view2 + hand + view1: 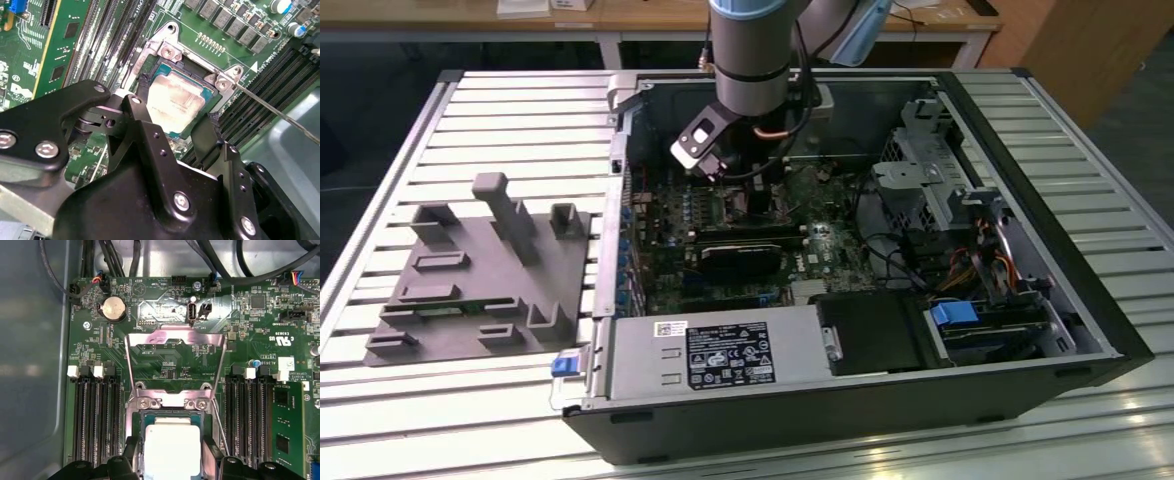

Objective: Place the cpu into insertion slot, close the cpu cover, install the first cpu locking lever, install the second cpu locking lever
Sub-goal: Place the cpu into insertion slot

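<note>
The cpu (175, 100), a flat square chip with a dull silver top, lies in the insertion slot (195, 75) on the green motherboard. My gripper (175, 107) straddles it, one black finger (141, 87) beside each of two opposite edges, not closed on the chip. In the first wrist view the cpu (172, 445) sits between the fingertips (131, 452). The cpu cover (131, 365), a thin silvery frame, stands swung open away from the slot. A thin locking lever (280, 115) sticks out free beside the socket. In the exterior view my gripper (750, 195) reaches down into the open computer case.
Long black memory slots (95, 420) run on both sides of the socket, one holding a green memory card (55, 60). A coin battery (113, 307) and cables (120, 260) lie beyond. A drive cage (921, 170), power supply (707, 355) and grey fixture (480, 270) surround the work.
</note>
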{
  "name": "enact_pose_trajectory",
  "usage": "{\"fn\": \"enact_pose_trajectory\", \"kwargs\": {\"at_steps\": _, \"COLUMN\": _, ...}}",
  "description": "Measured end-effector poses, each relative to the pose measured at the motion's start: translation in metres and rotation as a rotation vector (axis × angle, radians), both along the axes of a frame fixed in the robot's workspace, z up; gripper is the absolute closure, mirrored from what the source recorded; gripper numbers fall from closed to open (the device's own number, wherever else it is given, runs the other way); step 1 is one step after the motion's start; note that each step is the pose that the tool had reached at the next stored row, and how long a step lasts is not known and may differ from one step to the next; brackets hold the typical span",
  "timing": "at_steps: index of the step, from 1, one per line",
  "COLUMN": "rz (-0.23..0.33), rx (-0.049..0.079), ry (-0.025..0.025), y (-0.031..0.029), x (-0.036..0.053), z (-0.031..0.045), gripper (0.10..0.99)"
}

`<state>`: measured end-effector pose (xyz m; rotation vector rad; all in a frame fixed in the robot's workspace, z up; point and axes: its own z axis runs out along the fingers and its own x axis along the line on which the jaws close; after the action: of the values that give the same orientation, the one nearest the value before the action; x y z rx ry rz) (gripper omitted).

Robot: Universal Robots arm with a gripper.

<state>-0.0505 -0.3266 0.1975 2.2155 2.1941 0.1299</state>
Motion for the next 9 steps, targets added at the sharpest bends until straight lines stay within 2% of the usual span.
{"fn": "enact_pose_trajectory", "kwargs": {"at_steps": 3, "rz": 0.0, "rx": 0.0, "ry": -0.0001, "y": 0.0, "x": 0.0, "z": 0.0029, "gripper": 0.475}}
{"fn": "enact_pose_trajectory", "kwargs": {"at_steps": 9, "rz": 0.0, "rx": -0.002, "ry": -0.0001, "y": 0.0, "x": 0.0, "z": 0.0023, "gripper": 0.475}}
